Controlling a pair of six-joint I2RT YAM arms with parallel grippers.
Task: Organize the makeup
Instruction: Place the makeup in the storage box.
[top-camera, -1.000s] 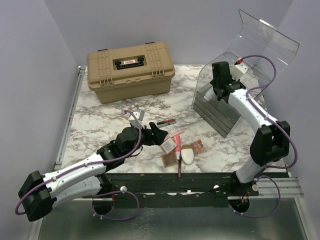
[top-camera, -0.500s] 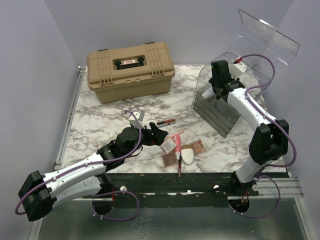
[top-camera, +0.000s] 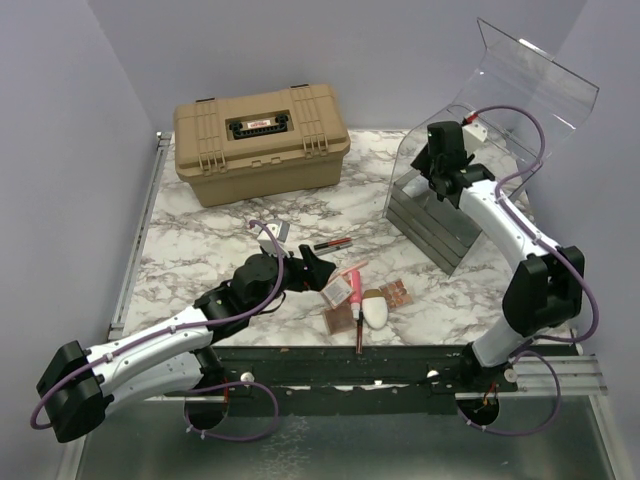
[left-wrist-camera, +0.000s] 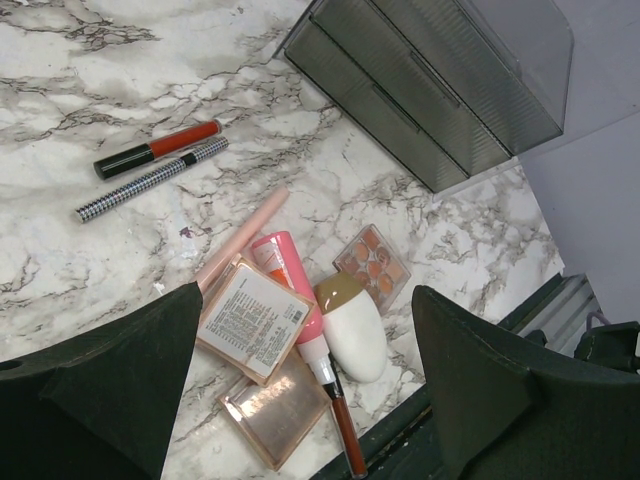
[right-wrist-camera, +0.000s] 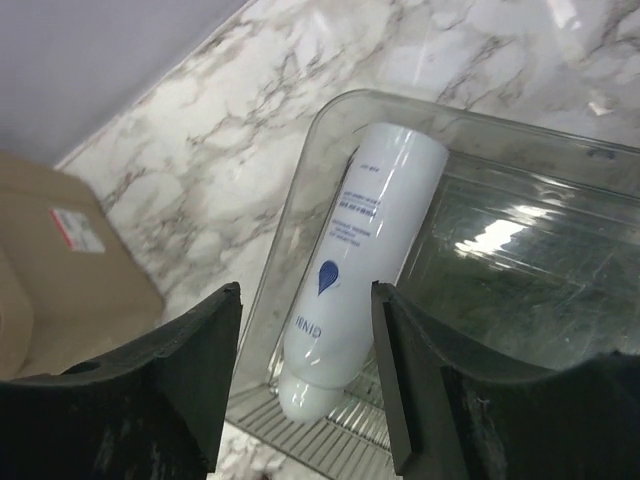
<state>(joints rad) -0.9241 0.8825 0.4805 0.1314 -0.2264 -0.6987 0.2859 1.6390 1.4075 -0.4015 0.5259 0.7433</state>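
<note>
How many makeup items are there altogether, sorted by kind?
Tubes: 2 (white tube in the clear bin, pink tube)
Square palettes: 3 (labelled palette, shiny palette, orange-pan palette)
Thin pencils and sticks: 4 (red-and-black stick, checked pencil, pale pink stick, brown pencil)
White oval piece: 1
Total: 10

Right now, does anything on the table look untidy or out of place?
Yes. Near the front edge, a pink tube, square palettes and a white oval piece lie jumbled together, and a thin pencil seems to poke past the table edge. The white tube already lies in the clear bin.
</note>
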